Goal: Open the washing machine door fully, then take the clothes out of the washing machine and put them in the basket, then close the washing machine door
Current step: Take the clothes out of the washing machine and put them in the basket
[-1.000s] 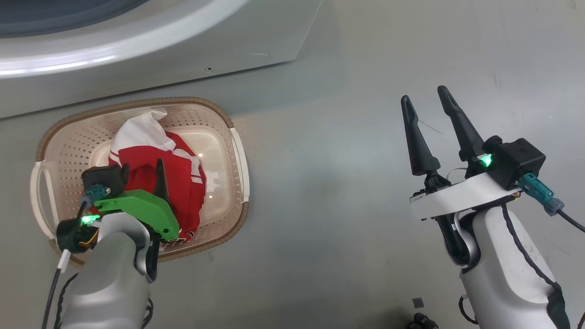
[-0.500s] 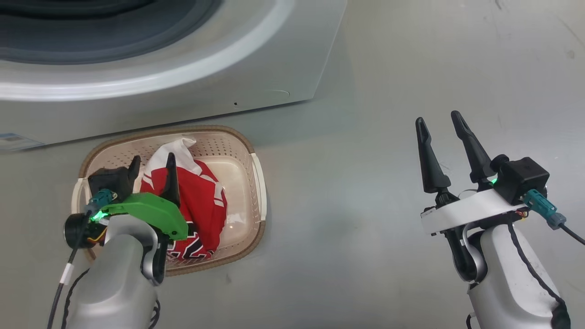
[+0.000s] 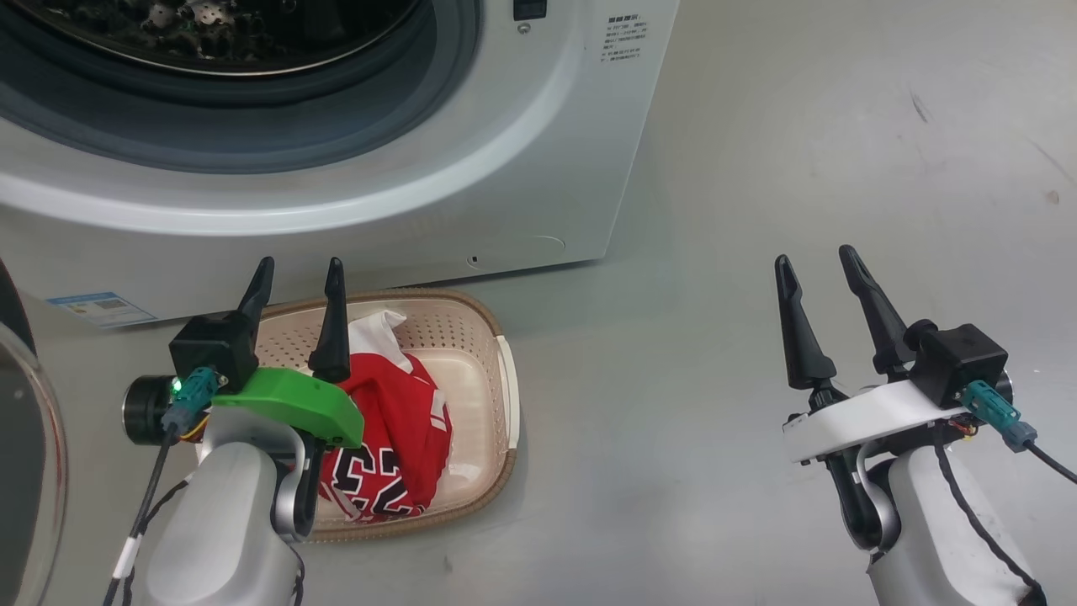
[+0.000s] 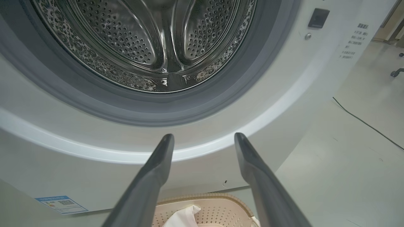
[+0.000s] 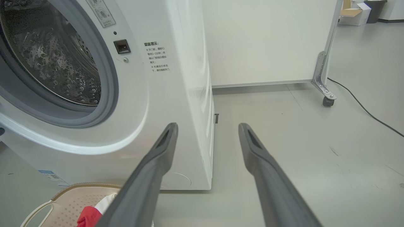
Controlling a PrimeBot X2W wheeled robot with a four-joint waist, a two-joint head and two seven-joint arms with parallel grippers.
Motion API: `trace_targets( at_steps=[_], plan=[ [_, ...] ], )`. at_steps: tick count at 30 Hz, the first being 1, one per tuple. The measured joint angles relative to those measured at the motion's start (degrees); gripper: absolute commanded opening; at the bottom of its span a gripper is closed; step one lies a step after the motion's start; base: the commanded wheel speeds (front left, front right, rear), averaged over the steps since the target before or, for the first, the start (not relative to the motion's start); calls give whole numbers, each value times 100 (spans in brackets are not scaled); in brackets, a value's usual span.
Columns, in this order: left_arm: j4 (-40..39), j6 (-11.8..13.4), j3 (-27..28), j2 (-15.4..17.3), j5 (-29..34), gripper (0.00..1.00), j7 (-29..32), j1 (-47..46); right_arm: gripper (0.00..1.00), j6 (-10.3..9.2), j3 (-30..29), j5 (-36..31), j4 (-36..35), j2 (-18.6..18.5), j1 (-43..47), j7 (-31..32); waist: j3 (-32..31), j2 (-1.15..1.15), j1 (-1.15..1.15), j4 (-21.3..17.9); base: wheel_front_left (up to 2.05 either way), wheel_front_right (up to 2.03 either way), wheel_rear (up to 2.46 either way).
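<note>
The washing machine (image 3: 379, 168) stands with its mouth uncovered, and its steel drum (image 4: 142, 41) holds no fabric that I can see. The washing machine door (image 3: 34, 471) is swung out at the head view's left edge, showing its glass bowl. The basket (image 3: 496, 404) sits on the floor before the machine, holding the clothes (image 3: 395, 438), a red-and-white numbered jersey. My left gripper (image 3: 299, 273) hangs open and empty above the basket's back rim, pointing at the machine's front. My right gripper (image 3: 814, 261) is open and empty over bare floor to the right.
A blue label (image 3: 99, 308) is stuck low on the machine's front. In the right wrist view, a white partition on a caster (image 5: 325, 78) stands behind the machine, with a black cable (image 5: 363, 107) running across the grey floor.
The head camera has tilted up, bringing the drum and door edge into view. My left gripper has risen off the jersey, out of the basket. The right gripper has risen a little.
</note>
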Motion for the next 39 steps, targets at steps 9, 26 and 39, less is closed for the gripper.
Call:
trace_targets(
  at_steps=[9,26,39],
  plan=[
    [-686,83,4,2,275,100,-1,619,100,-49,-1,-92,43,2,298,0,-447,0,0,134,0,0,0],
    [-1573,233,65,31,399,100,0,1847,100,-145,67,-209,-66,31,894,0,-1133,0,0,348,0,0,0],
    [-2094,326,81,51,427,100,0,2356,100,-244,147,-300,-258,33,1139,0,-1316,0,0,382,0,0,0]
  ],
)
